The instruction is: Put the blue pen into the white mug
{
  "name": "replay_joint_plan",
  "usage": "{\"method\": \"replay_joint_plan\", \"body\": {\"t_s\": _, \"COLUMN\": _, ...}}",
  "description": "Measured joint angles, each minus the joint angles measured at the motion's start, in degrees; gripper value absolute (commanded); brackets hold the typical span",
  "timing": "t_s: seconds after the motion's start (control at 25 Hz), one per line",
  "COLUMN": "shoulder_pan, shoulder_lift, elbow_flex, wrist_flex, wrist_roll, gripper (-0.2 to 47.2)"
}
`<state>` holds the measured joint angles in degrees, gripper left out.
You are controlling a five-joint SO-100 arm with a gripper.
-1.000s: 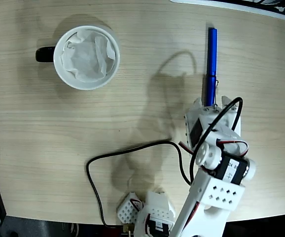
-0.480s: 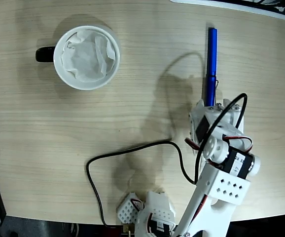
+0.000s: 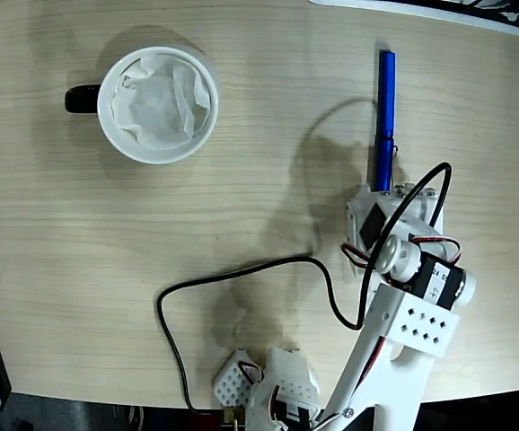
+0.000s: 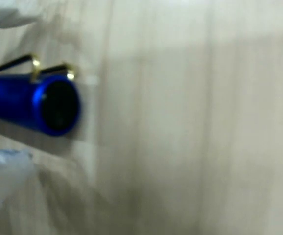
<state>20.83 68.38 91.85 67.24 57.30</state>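
The blue pen [image 3: 385, 108] lies flat and roughly vertical in the fixed view, right of centre, its gold clip near its lower end. My gripper [image 3: 385, 189] sits over that lower end, mostly hidden under the white wrist. In the wrist view the blue pen [image 4: 31, 103] points at the camera from the left, clip on top. My gripper [image 4: 11, 93] is open, with one white fingertip [image 4: 14, 17] above the pen and another below, and a gap shows on each side. The white mug [image 3: 158, 104], black handle pointing left and paper-lined, stands far off at the upper left.
A black cable [image 3: 241, 269] loops across the wooden table [image 3: 241, 189] from the arm's base toward the wrist. A white-edged dark object [image 3: 439, 9] lies along the top right edge. The arm's base [image 3: 277, 391] sits at the bottom edge.
The arm's upper joints have shifted slightly right and up in the fixed view while the gripper stayed over the pen's lower end. The pen and mug have not moved.
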Motion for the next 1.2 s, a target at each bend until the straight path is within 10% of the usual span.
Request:
{"method": "replay_joint_plan", "body": {"t_s": 0.72, "shoulder_pan": -0.4, "shoulder_lift": -2.8, "elbow_flex": -1.4, "wrist_flex": -3.3, "wrist_roll": -1.0, "gripper": 0.1}}
{"method": "replay_joint_plan", "body": {"t_s": 1.2, "shoulder_pan": -0.4, "shoulder_lift": -2.8, "elbow_flex": -1.4, "wrist_flex": -3.3, "wrist_roll": -1.0, "gripper": 0.1}}
